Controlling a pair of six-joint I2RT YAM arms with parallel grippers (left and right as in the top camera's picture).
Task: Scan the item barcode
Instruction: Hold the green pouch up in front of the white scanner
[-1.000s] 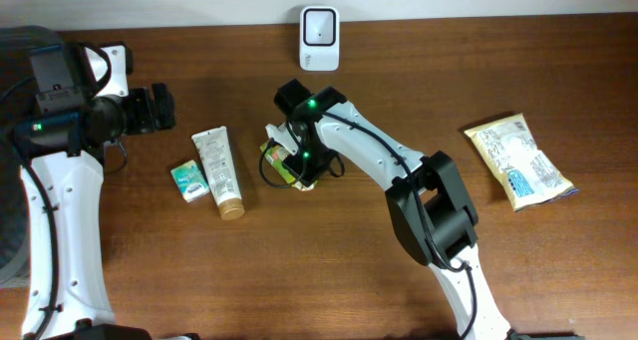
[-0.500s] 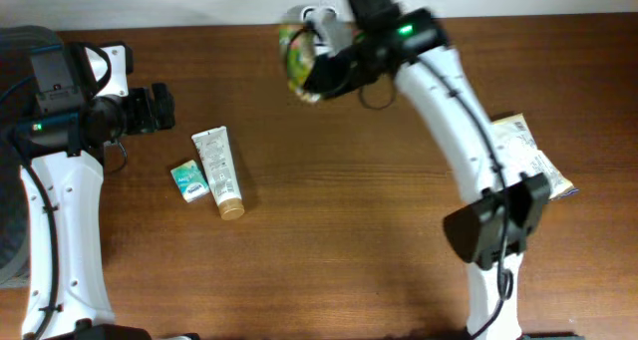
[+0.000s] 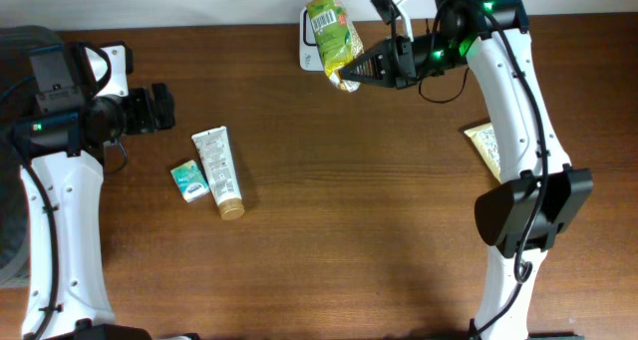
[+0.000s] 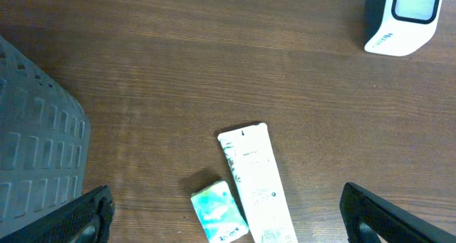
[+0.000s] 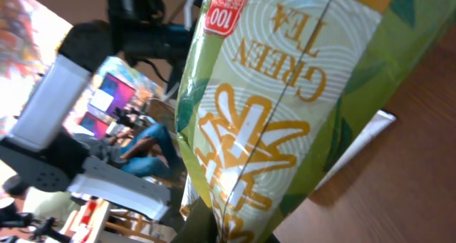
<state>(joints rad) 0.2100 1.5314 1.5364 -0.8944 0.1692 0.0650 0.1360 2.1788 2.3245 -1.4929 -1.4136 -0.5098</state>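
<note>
Nearest us, our left gripper (image 3: 159,109) hangs empty, fingers spread wide. Farther out, our right gripper (image 3: 351,76) pinches one end of the green foil tea packet (image 3: 332,26) above the white box-shaped scanner (image 3: 307,47). We should turn its upward-facing barcode toward the scanner window. The right arm reaches far, wrist pointing left.

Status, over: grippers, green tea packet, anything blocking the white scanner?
Right gripper shut on green-and-yellow tea packet, held over white box scanner, barcode facing up. Left gripper open, empty. Nothing seen in the way.
</note>
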